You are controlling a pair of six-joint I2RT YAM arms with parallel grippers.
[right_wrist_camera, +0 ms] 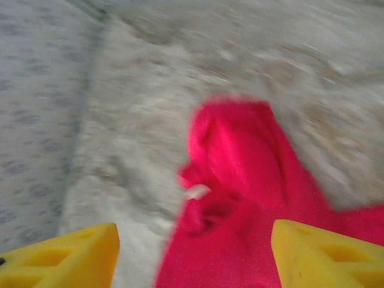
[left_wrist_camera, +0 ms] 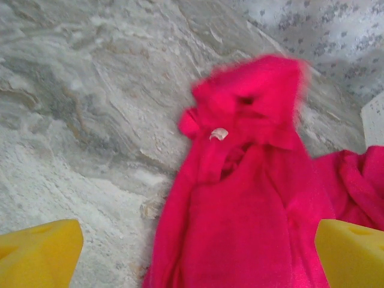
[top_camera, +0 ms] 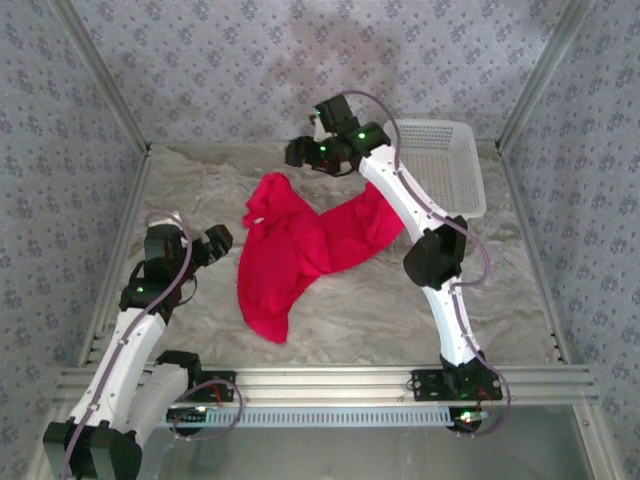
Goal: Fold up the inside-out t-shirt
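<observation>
T-shirt [top_camera: 285, 255] lies long axis near-far; right end effector [top_camera: 298, 152], released, at its far collar end; left end effector [top_camera: 218, 240], released, alongside

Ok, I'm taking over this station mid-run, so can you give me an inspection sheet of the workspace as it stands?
Surface: marbled grey tabletop, no spills seen.
Job's things: red t-shirt crumpled mid-table, not folded; its white tag shows near the collar.
Clutter: white basket at the far right corner, looks empty.
Grippers: left gripper open, fingers wide apart, left of the shirt; right gripper open near the shirt's far end; neither holds cloth.
Cables: cables loop along both arms, more at the bases.
Surroundings: patterned walls on three sides; metal frame rail along the near edge.
</observation>
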